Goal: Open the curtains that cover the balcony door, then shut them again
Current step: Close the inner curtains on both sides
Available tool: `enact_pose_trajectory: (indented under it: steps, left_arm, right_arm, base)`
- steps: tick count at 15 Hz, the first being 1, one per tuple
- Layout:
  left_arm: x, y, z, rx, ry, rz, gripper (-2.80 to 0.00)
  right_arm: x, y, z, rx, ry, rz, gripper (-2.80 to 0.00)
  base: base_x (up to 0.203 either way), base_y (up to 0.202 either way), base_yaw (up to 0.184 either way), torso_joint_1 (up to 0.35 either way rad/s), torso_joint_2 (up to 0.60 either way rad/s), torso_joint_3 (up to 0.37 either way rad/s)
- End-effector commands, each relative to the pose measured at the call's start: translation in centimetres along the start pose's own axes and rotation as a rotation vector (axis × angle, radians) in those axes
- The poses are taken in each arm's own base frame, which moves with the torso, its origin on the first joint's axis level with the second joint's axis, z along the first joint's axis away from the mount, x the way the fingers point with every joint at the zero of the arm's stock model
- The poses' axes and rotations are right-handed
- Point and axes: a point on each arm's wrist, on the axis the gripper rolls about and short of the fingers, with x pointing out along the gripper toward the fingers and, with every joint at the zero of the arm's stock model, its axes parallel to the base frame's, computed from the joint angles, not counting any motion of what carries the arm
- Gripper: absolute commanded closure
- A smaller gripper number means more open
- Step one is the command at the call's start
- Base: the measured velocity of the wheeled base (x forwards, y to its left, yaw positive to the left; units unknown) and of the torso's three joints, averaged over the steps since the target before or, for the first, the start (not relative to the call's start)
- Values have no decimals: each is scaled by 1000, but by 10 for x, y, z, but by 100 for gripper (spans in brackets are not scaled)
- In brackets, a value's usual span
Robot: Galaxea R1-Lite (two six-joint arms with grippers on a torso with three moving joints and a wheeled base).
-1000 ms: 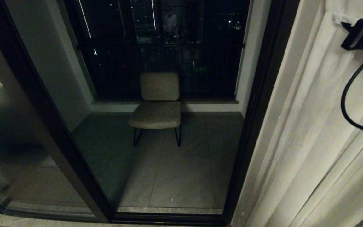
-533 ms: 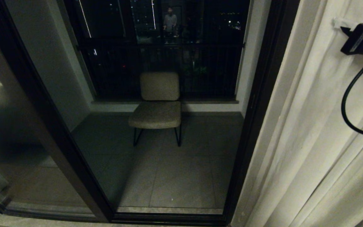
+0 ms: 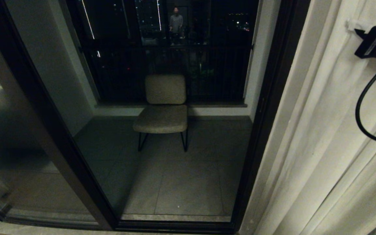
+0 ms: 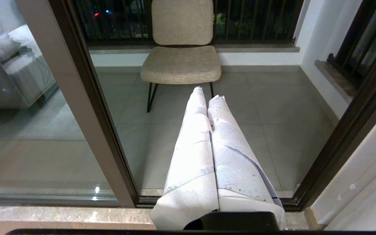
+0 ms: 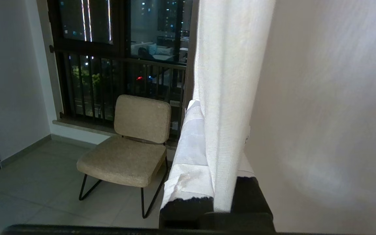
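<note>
From the head camera I see the curtains [image 3: 331, 137] gathered on the right side, hanging in long pleats just beside the dark frame of the door [image 3: 266, 107]. The glass is uncovered, and through it I see a beige chair [image 3: 163, 107] on the tiled balcony floor, with a black railing [image 3: 175, 71] behind it. A person [image 3: 176, 23] appears faintly in the dark glass above the railing.

My right gripper [image 5: 219, 137] is raised at the curtain's edge, in the upper right of the head view. Its taped fingers [image 5: 191, 153] are pressed together on a fold of the fabric, which runs down between them in the right wrist view. A black cable [image 3: 364, 107] loops down from that arm in front of the curtain.

My left gripper [image 4: 209, 94] is low, pointing level out through the doorway, with the chair beyond it. Its two white-wrapped fingers [image 4: 191, 156] lie flat against each other with nothing between them.
</note>
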Motion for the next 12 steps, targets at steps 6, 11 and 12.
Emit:
enact_pose_trajectory:
  steps: [6, 11, 12]
  left_arm:
    - [0, 0, 0, -2, -2, 0, 0]
    - [0, 0, 0, -8, -2, 0, 0]
    - [0, 0, 0, -8, -2, 0, 0]
  right_arm:
    - [1, 0, -3, 2, 7, 2, 0]
    - [0, 0, -6, 2, 18, 1, 0]
    - [-1, 1, -7, 2, 21, 2, 0]
  base:
    - [1, 56, -2, 2, 3, 2]
    - [0, 191, 1, 3, 2, 0]
    - [0, 197, 0, 6, 0, 0]
